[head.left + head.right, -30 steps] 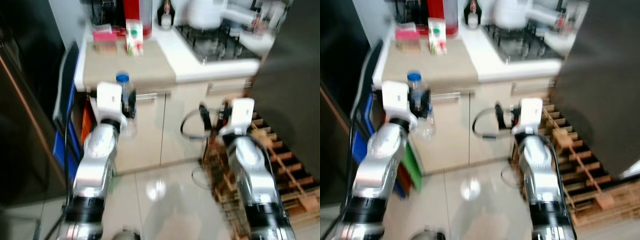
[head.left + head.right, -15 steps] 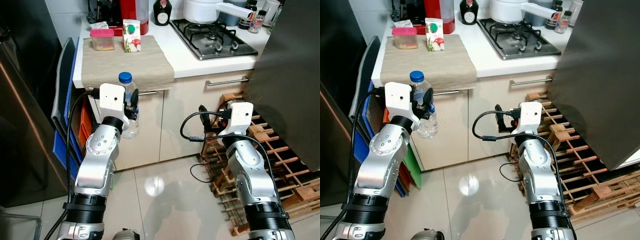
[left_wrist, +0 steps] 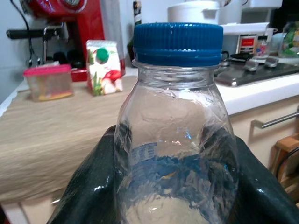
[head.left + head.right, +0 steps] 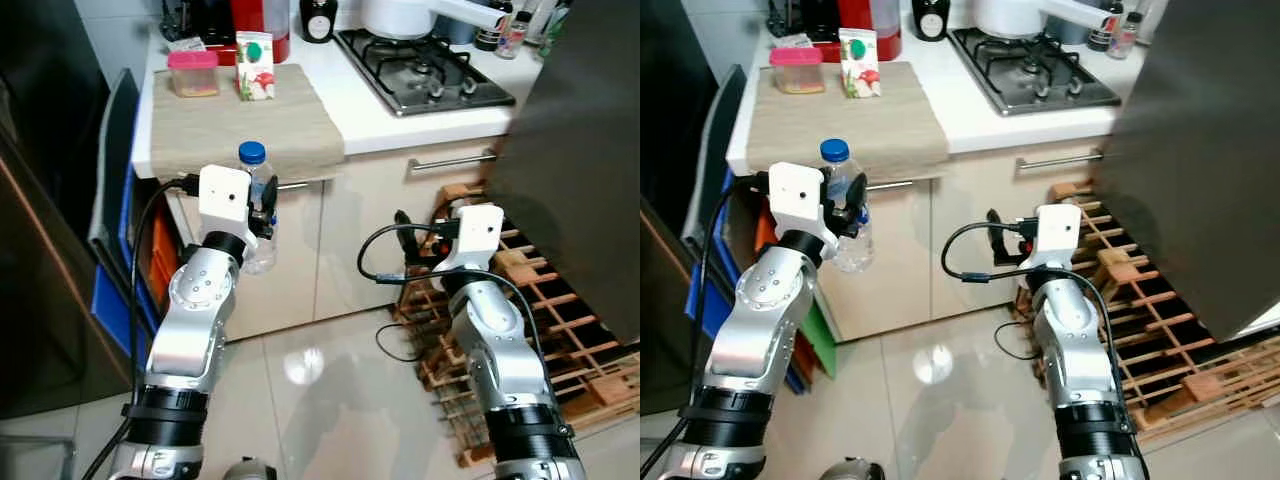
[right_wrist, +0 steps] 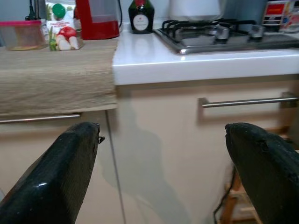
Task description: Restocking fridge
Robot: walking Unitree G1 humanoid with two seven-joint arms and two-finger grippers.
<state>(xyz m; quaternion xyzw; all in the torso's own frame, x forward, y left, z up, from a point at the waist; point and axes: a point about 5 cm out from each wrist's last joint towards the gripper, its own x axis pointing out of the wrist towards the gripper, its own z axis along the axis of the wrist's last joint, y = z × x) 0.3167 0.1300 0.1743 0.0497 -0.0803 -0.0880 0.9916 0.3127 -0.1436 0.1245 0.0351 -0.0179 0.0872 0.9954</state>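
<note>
My left gripper [image 4: 266, 210] is shut on a clear plastic water bottle [image 3: 175, 140] with a blue cap [image 4: 252, 153], held upright in front of the counter's edge. The bottle's cap is above the level of the beige cloth [image 4: 240, 120] on the counter. My right gripper [image 5: 163, 154] is open and holds nothing; it [image 4: 408, 235] faces the cream cabinet doors [image 4: 370, 220]. On the cloth stand a juice carton [image 4: 255, 66] and a pink-lidded food box [image 4: 193, 73].
A dark fridge side [image 4: 40, 200] is on the left, with blue and orange flat boards beside it. A gas hob [image 4: 425, 65] sits on the white counter. A dark panel [image 4: 580, 150] and a wooden wine rack [image 4: 540, 300] stand on the right. The floor is glossy tile [image 4: 310, 400].
The camera view has sharpened and shifted slightly; the counter sits a bit higher in the picture. Both arms keep the same pose, and the bottle stays in my left gripper.
</note>
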